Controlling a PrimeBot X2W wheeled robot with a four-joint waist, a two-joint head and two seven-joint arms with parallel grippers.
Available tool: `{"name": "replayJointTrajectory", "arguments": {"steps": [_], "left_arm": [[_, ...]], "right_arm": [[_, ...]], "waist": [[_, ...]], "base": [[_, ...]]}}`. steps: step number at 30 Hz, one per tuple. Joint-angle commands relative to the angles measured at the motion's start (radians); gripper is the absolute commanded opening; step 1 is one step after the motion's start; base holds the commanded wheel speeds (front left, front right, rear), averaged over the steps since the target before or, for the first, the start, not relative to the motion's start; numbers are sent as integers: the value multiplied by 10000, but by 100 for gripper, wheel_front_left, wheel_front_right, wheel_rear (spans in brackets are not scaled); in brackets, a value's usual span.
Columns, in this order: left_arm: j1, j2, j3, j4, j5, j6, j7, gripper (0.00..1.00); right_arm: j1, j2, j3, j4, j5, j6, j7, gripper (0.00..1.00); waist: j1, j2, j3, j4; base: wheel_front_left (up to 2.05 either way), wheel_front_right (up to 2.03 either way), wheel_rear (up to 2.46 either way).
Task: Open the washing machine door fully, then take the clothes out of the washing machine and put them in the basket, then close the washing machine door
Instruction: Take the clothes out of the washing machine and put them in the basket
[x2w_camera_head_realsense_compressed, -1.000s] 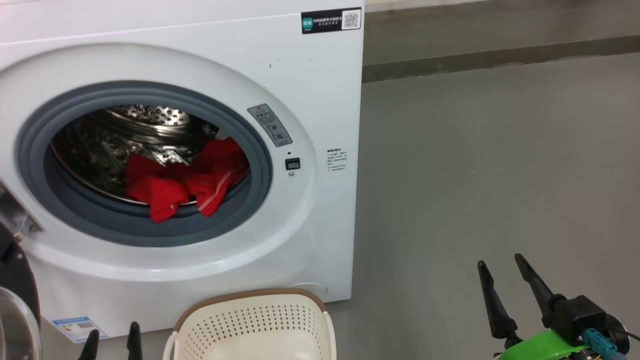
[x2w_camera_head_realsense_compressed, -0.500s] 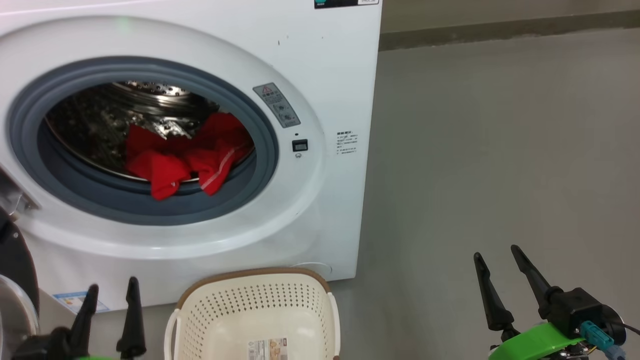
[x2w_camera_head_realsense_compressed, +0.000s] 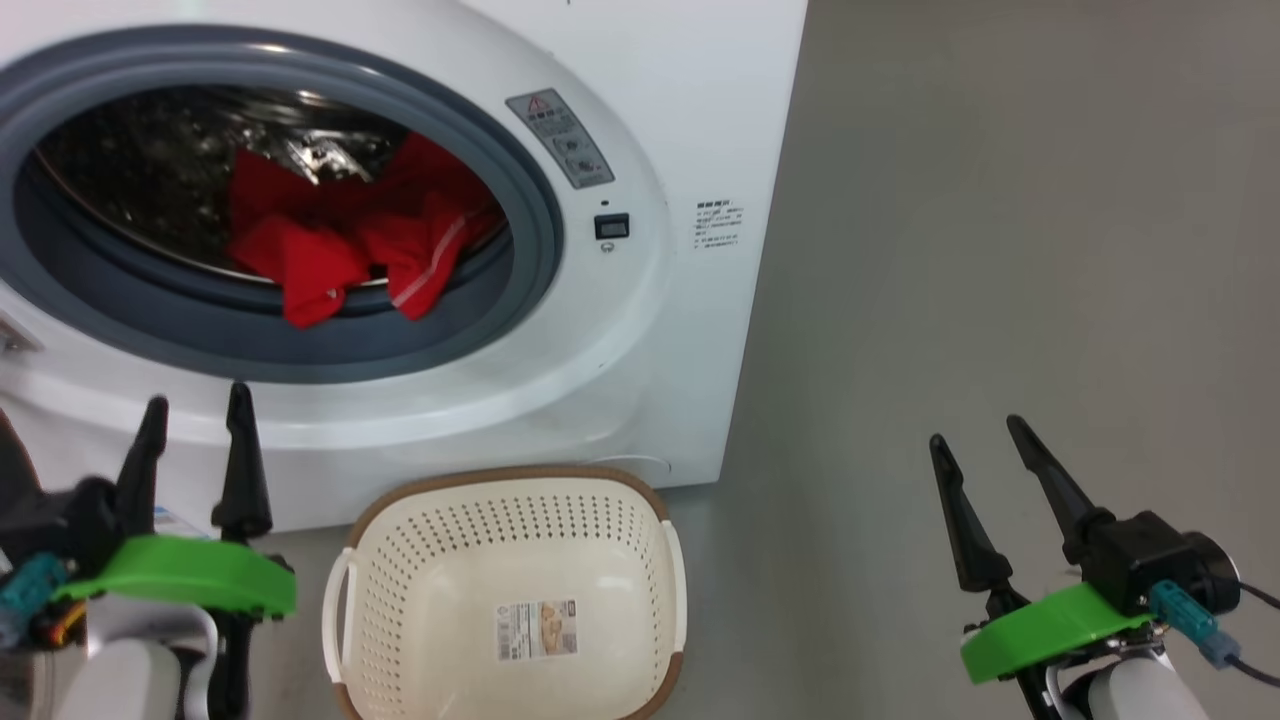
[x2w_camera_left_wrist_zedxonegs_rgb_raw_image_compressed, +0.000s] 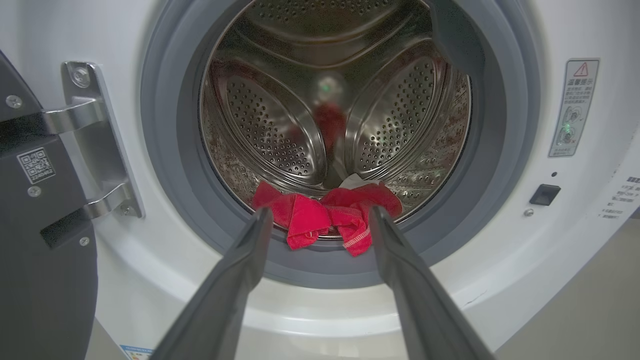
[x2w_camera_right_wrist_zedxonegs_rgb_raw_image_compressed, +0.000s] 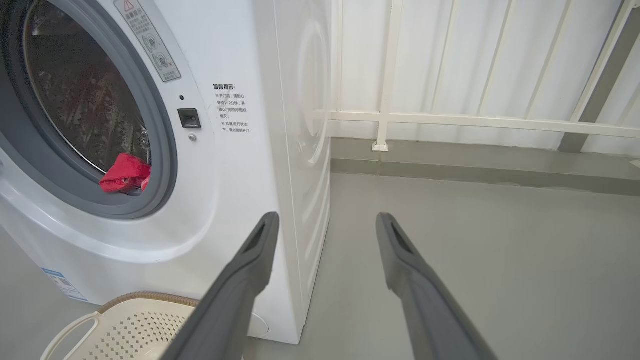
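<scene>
Over the last second we tilt our head down, so the washing machine (x2w_camera_head_realsense_compressed: 700, 120) slides up the head view and the basket (x2w_camera_head_realsense_compressed: 500, 475) comes mostly into sight. The things themselves have not moved. What do move are our grippers. The left one has risen from the near edge and now stands before the machine's lower face, left of the basket, fingers spread wide and holding nothing. Our right gripper (x2w_camera_head_realsense_compressed: 975, 432) shifts a little over the floor (x2w_camera_head_realsense_compressed: 1000, 200), well right of the machine, also wide and empty.

The washing machine door (x2w_camera_left_wrist_zedxonegs_rgb_raw_image_compressed: 40, 280) hangs swung out on its hinge (x2w_camera_left_wrist_zedxonegs_rgb_raw_image_compressed: 95, 145) at the left, so step 1 looks done to us. The clothes (x2w_camera_head_realsense_compressed: 340, 240) lie at the near lip of the drum (x2w_camera_left_wrist_zedxonegs_rgb_raw_image_compressed: 280, 125), red folds drooping over the grey rubber ring (x2w_camera_head_realsense_compressed: 300, 345), a white piece (x2w_camera_left_wrist_zedxonegs_rgb_raw_image_compressed: 352, 181) just behind them. In the left wrist view the 2 fingers frame that heap, apart from it. The basket sits on the floor just in front of the machine, below the opening, holding nothing but its label (x2w_camera_head_realsense_compressed: 537, 630).

We judge the reach into the drum is beginning: the left arm is lined up, and the next move calls for going forward and closing on the drooping folds. Loose fabric may snag on the ring.
</scene>
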Motion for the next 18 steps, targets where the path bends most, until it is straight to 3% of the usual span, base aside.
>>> {"name": "replayJointTrajectory", "arguments": {"steps": [1,18], "left_arm": [[-701,394,292,50,15,-159,-134,100],[-4354,1201,190,2873,-88,-1109,-368,100]], "right_arm": [[-476,-81,260,-306,-64,63,-65,100],[-1615,-81,372,-583,-124,63,-65,100]], "waist": [[0,0,486,52],[0,0,2582,-142]], "base": [[0,0,0],[0,0,0]]}}
